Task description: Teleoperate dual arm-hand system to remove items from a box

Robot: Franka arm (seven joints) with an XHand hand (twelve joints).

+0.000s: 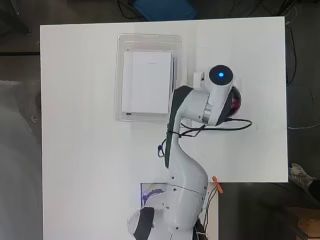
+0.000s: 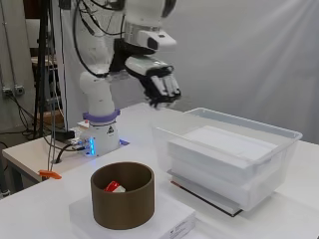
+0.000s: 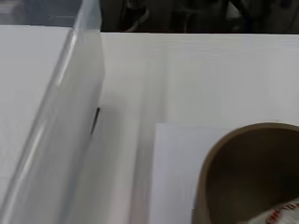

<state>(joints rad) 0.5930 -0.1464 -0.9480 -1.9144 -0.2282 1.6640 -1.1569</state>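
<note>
The clear plastic box (image 2: 227, 149) sits at centre right of the side view on the white counter (image 2: 40, 209), holding a stack of white flat boxes (image 2: 219, 152). The hand (image 2: 159, 84) hangs above the box's near corner, fingers curled and holding nothing. The stack looks stiff and smooth-sided, probably slippery; its exposed long edges seem the best place to take hold. A brown tub (image 2: 122, 195) stands at lower left.

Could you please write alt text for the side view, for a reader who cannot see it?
A white robot arm holds its hand, fingers curled and holding nothing, above the near rim of a clear plastic box of stacked white items. In front, a brown cylinder stands on a flat white box.
</note>
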